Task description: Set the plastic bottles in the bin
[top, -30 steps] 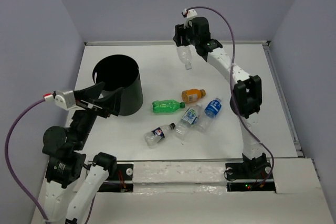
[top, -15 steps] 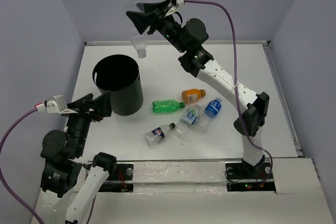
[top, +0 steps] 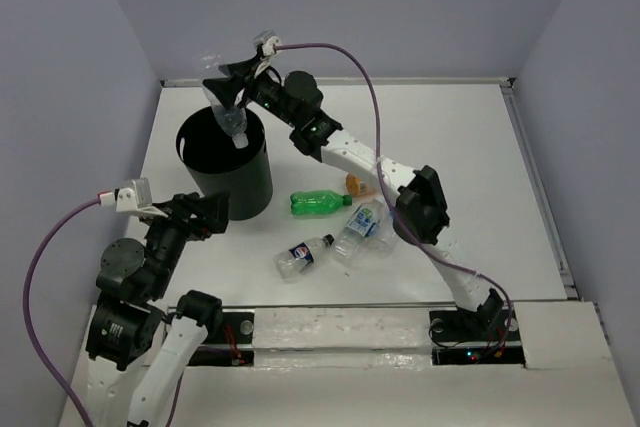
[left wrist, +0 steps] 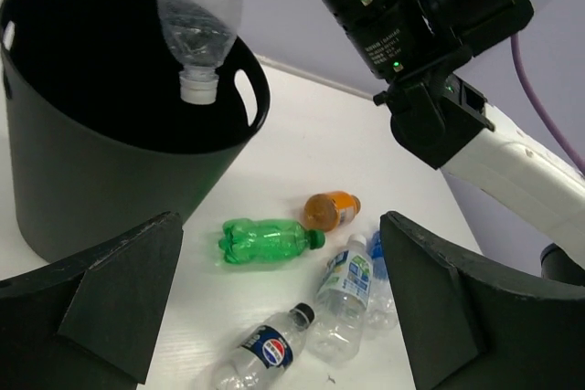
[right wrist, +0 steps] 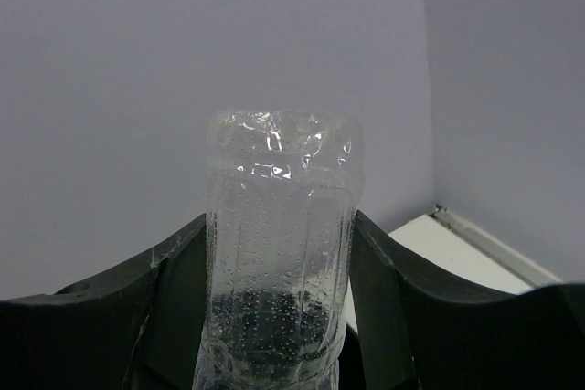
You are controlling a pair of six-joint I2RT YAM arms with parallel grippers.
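Hovering cap-down above the open bin (left wrist: 82, 180), a clear unlabelled bottle (left wrist: 196, 6) sits clamped in the right hand (top: 233, 87); the drop looks like the step in hand; next that grip need only release; the left hand (top: 205, 212) hangs spread apart, empty, beside the bin.

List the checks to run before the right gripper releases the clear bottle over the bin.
1. Right gripper shut on the unlabelled clear bottle: ok.
2. Bottle's cap over the opening of the bin, inside the rim: ok in the top and left wrist views.
3. Bottle hanging cap down, nearly vertical: ok.
4. Left gripper open, raised beside the bin, not over its mouth: ok.
5. Bin standing upright: ok.
6. Room inside the bin: cannot tell, the interior is dark.
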